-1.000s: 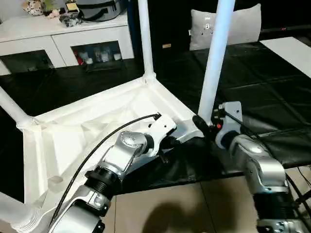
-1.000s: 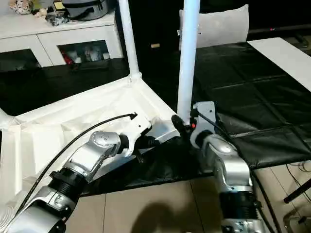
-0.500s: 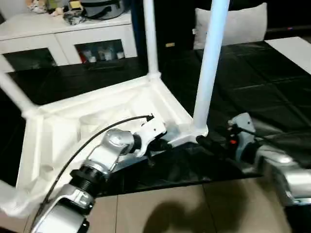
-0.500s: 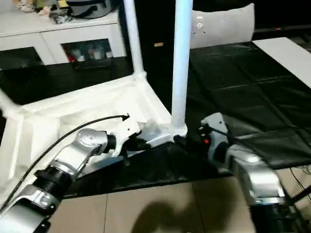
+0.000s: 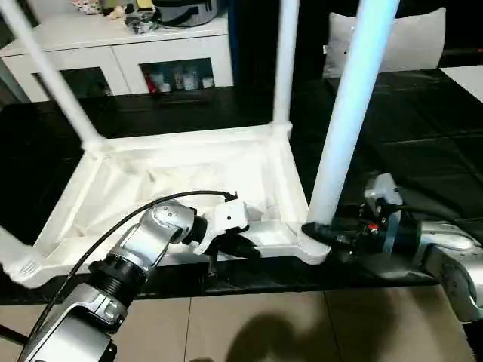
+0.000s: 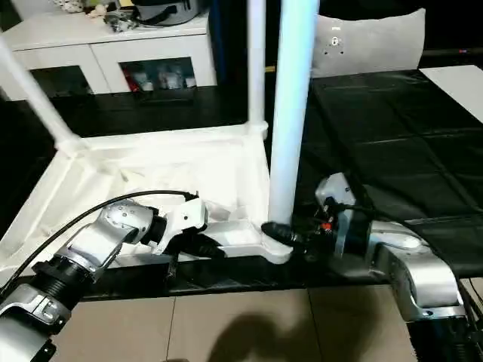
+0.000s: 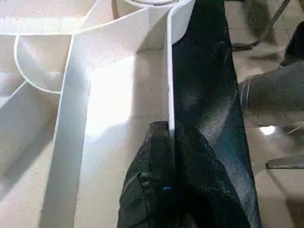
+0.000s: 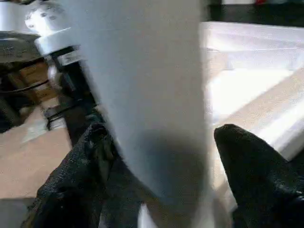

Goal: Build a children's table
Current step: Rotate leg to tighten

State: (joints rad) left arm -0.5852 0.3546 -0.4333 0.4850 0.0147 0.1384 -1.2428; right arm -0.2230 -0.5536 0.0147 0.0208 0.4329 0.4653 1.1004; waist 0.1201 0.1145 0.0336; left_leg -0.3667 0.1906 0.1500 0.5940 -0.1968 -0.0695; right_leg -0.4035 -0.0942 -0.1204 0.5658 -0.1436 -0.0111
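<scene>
- Table (image 5: pixel 181 177), a small all-white plastic children's table, lies upside down on a black padded surface (image 5: pixel 423 128), its ribbed underside facing up and its round legs rising from the corner sockets.
- Black padded surface spreads under and behind the table; a strip of beige tiled floor (image 5: pixel 249 328) runs along its near edge.
- Low white cabinet (image 5: pixel 121 56) with glass doors stands at the back, well apart from the table, with small objects on top.
- Grey cushion (image 5: pixel 404 41) sits upright at the back right, behind the nearest leg.
- Nearest leg (image 5: pixel 351 113) stands upright in the table's near right corner socket, the thickest-looking of the legs.
- Another leg (image 5: pixel 285 64) rises from the far right corner; a third leg (image 5: pixel 49 72) leans up and outward from the far left corner.
- Left arm (image 5: pixel 136 260), silver with a black cable looping over it, reaches in from the lower left to the table's near rim.
- Right arm (image 5: pixel 445 253) comes in from the lower right toward the base of the nearest leg.
- Right pincer (image 8: pixel 156 156) has its two black fingers spread, one on each side of the nearest leg just above the socket; whether they press on it cannot be told.
- Left pincer (image 7: pixel 168 135) is clenched on the thin near rim of the table, one finger inside and one outside.
</scene>
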